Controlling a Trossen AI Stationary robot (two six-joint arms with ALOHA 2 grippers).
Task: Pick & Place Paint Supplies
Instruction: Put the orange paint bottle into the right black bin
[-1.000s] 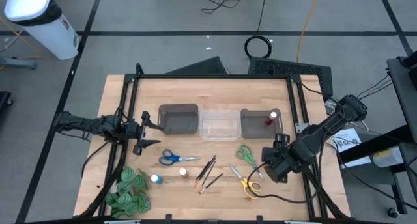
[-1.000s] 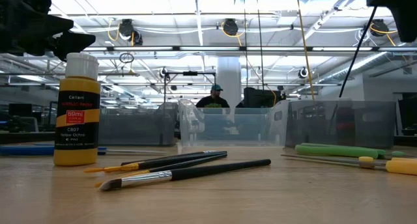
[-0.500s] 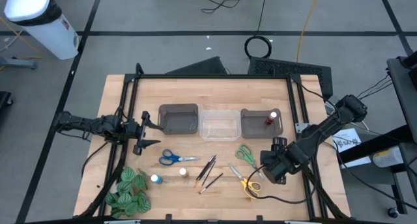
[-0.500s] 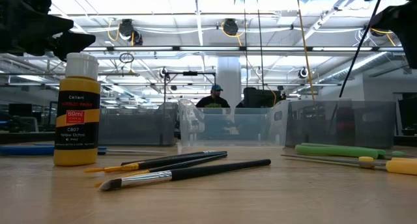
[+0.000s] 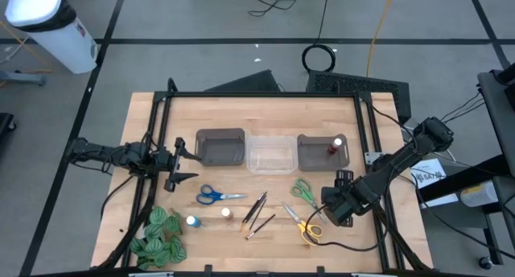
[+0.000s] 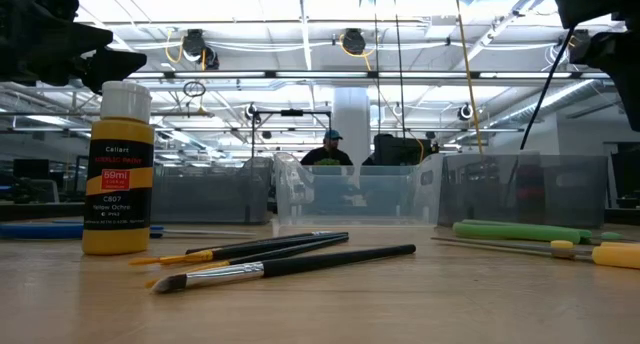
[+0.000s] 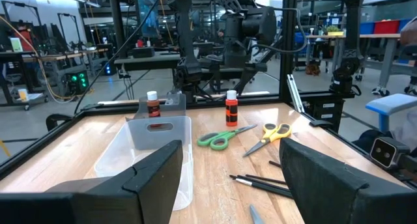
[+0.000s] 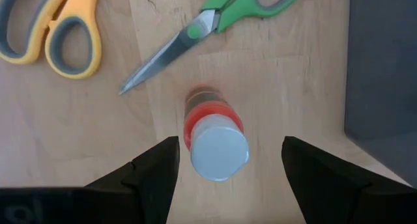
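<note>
Left gripper [image 5: 187, 160], jaws apart, waits left of the clear bin [image 5: 269, 154]. Blue scissors [image 5: 211, 196], 2 bottles and brushes [image 5: 257, 212] lie unplaced in front of it. 1 bottle [image 5: 331, 146] sits in the grey bin to its right. Right gripper [image 8: 225, 160], jaws apart, hovers over the orange bottle [image 8: 214, 133].

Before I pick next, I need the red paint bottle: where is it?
Right wrist view: the red paint bottle stands upright under the open right gripper, beside the green scissors and yellow scissors.
</note>
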